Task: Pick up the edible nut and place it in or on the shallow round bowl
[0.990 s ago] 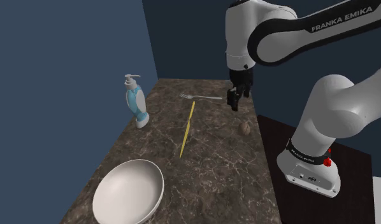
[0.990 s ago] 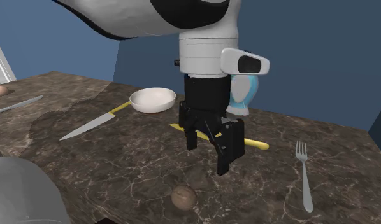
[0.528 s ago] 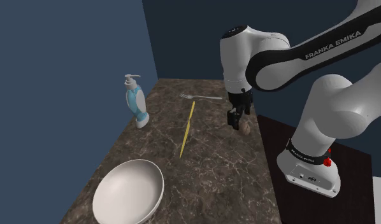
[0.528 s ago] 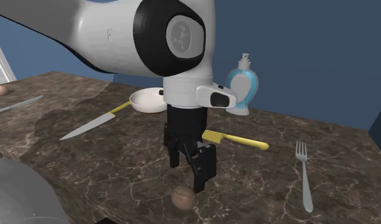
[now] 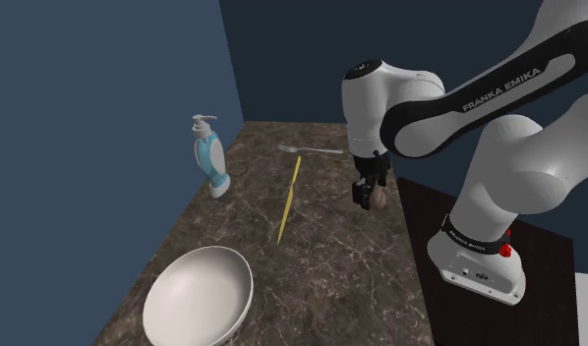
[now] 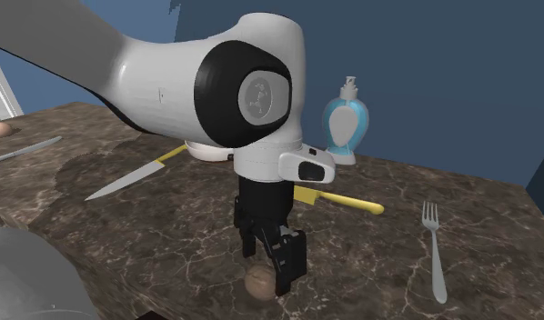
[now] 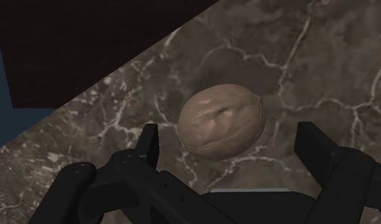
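The nut point(image 7: 222, 121) is a tan walnut lying on the dark marble counter point(image 7: 310, 57) close to its edge. My gripper point(image 7: 229, 145) hangs just above it, open, one finger on each side and neither touching. In the shoulder view the gripper point(image 5: 366, 194) is low over the nut point(image 5: 380, 199) near the counter's right edge. The second exterior view shows the gripper point(image 6: 268, 264) straddling the nut point(image 6: 258, 284). The shallow round white bowl point(image 5: 199, 296) sits at the near end of the counter in the shoulder view, and as the bowl point(image 6: 205, 145) behind the arm in the other view.
A yellow-handled knife point(image 5: 288, 200) lies along the counter's middle, a fork point(image 5: 310, 149) at the far end, and a blue-and-white soap dispenser point(image 5: 210, 156) by the shoulder view's left edge. The counter edge point(image 7: 113, 76) runs just beside the nut. The robot stand point(image 5: 476, 265) is close by.
The gripper has come down and toward the counter's edge, from well above the surface to straddling the nut. Its fingers stayed open.
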Controlling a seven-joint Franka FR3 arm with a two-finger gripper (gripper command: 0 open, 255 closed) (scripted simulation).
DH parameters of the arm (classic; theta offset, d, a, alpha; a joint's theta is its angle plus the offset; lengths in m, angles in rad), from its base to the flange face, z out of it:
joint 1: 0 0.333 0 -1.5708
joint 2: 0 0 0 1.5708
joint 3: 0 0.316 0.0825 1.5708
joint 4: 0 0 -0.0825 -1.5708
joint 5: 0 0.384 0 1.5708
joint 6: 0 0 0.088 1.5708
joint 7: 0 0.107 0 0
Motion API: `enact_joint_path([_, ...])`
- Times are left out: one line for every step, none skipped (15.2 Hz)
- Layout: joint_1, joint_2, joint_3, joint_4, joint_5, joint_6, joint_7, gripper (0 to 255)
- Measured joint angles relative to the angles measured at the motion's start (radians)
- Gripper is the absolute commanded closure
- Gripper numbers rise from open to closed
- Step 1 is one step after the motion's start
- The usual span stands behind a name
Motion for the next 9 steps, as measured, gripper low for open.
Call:
enact_joint_path([0.0,0.0,0.0,-0.001,0.0,0.001,0.0,0])
enact_joint_path([0.0,0.001,0.001,-0.001,0.0,0.002,0.0,0])
enact_joint_path([0.0,0.001,0.001,-0.002,0.001,0.003,0.001,0])
enact_joint_path([0.0,0.001,0.001,-0.002,0.001,0.003,0.001,0])
enact_joint_path([0.0,0.001,0.001,-0.002,0.001,0.003,0.001,255])
enact_joint_path([0.0,0.001,0.0,-0.001,-0.002,0.002,0.001,255])
enact_joint_path([0.0,0.0,0.0,0.0,-0.011,0.002,0.001,255])
enact_joint_path([0.0,0.0,0.0,0.0,-0.007,0.002,0.001,255])
enact_joint_path([0.0,0.0,0.0,0.0,-0.004,0.002,0.001,255])
